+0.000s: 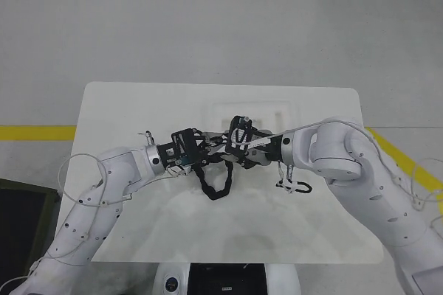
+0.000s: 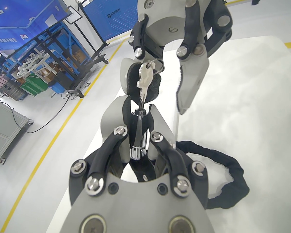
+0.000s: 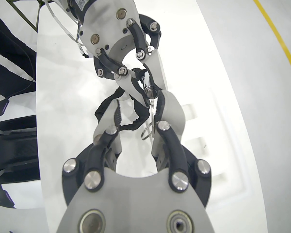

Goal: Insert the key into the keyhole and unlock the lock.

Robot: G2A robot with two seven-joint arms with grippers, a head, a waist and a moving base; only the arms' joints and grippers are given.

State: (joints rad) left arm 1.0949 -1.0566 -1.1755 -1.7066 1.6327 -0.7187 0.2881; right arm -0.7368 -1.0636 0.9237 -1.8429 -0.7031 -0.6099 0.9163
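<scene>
Above the table [image 1: 133, 147], left pincer [image 2: 140, 115] clamps the lock [image 2: 137, 134]; key [image 2: 145, 76], seemingly inserted, touches parted right pincer [image 2: 160, 103].

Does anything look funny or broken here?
Nothing looks broken. One odd bit: the right gripper is open, so the key is not pinched. It leans on one finger pad with its tip in the lock, which the left gripper grips.

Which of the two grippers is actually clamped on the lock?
The left gripper: it is shut around the chrome lock cylinder. The right gripper stands open, the key lying against one pad.
</scene>
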